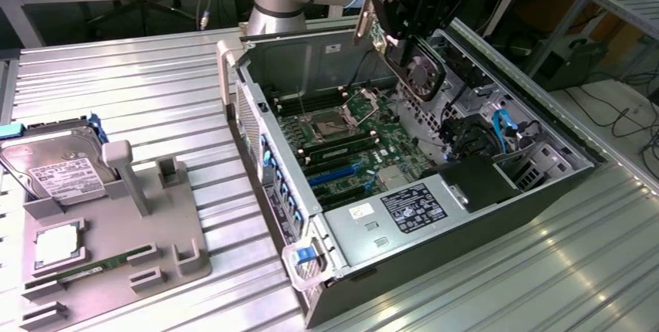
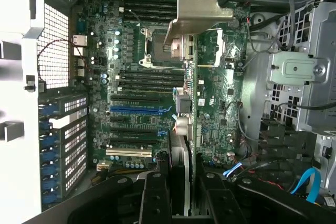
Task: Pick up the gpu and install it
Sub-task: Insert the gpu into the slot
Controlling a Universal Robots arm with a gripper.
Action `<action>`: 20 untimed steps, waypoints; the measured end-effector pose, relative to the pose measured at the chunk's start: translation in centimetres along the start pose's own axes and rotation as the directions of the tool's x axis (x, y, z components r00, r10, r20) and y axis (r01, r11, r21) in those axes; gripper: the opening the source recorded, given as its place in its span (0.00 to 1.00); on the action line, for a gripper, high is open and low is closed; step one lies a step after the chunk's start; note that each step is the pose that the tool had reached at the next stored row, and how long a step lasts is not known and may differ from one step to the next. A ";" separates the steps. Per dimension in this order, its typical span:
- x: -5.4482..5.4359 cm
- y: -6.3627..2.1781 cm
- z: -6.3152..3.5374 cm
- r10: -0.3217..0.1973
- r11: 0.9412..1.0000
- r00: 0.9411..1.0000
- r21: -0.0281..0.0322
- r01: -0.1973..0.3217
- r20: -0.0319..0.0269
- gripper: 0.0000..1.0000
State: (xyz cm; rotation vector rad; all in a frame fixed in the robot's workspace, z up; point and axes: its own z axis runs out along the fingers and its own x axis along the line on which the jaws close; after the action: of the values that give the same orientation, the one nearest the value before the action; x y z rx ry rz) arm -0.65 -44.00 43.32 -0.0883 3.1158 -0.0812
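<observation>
Ribbed metal table (image 1: 134,93), wooden benches behind. You have one open tower case (image 1: 453,216) lying on its side, and one grey fixture tray (image 1: 154,216) at the exterior view's left. I'd call the pick done and the step in hand the carry-in. The gripper (image 1: 410,35) is clamped narrow on the gpu (image 1: 422,76), which hangs on edge over the far end of the case, clear of the motherboard (image 2: 131,77) and in no slot. In the wrist view the fingers (image 2: 155,198) pinch the card's near end, with its silver end bracket (image 2: 197,9) at the far end. My read is that seating calls for the card's edge to sit parallel to and directly over a long slot, with the bracket lined up to the case's rear wall and the push straight down. Watch the cables near the drive cage. Count: one gpu, one CPU socket (image 1: 335,125) and one blue slot (image 2: 139,109) among black ones. On the tray: one hard drive (image 1: 57,170), one CPU chip (image 1: 57,243) and one memory stick (image 1: 103,262).
</observation>
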 end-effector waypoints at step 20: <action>0.0 -0.11 0.00 -0.045 0.999 0.999 -0.005 0.045 0.003 0.27</action>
State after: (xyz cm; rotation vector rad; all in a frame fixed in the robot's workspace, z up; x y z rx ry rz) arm -0.65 -44.11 43.33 -0.1589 3.1119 -0.0733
